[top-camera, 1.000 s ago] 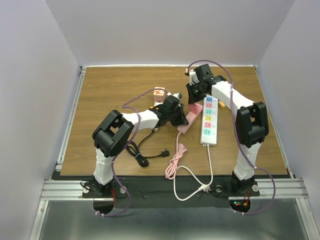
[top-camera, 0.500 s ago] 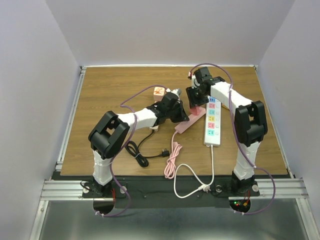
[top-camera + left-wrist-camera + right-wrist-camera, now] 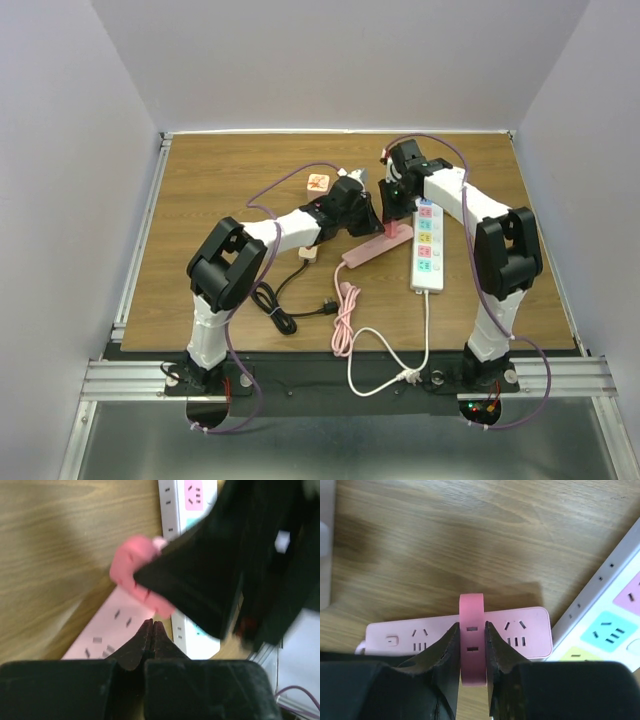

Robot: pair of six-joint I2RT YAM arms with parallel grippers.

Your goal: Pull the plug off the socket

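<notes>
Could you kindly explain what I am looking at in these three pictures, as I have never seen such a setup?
Two robot arms are bolted to a wooden table. One picture looks down from above; the other two come from cameras on each wrist. On the table lie a pink power strip, a white power strip, a black cable and a small block. The right gripper is clamped on a pink plug standing on the pink strip. The left gripper is shut and empty, close to that strip.
</notes>
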